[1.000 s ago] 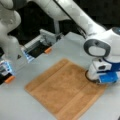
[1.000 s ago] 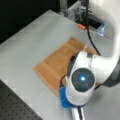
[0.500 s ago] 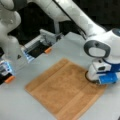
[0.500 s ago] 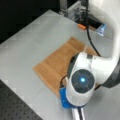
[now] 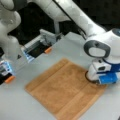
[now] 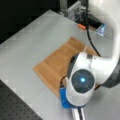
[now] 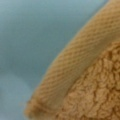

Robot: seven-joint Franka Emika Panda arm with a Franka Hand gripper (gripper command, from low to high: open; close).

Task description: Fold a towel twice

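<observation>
The orange-brown towel (image 5: 62, 87) lies spread flat in a single layer on the grey table (image 5: 75, 47), seen in both front views. The gripper (image 5: 97, 80) is pressed down on the towel's right corner, under the white and blue hand. In a front view the arm's wrist covers the gripper and the near corner of the towel (image 6: 56, 65). The wrist view is filled from very close by the towel's corner (image 7: 100, 95), its woven band running diagonally, with bare table (image 7: 30, 37) beside it. The fingers do not show.
The arm's white base (image 5: 10, 32) stands at a front view's left. A grey fixture with an orange tab (image 5: 47, 50) sits behind the towel. A black cable (image 6: 88, 32) hangs over the towel's far side. A dark perforated board (image 6: 15, 105) borders the table.
The hand has sunk slightly lower onto the towel's corner. The towel has not moved.
</observation>
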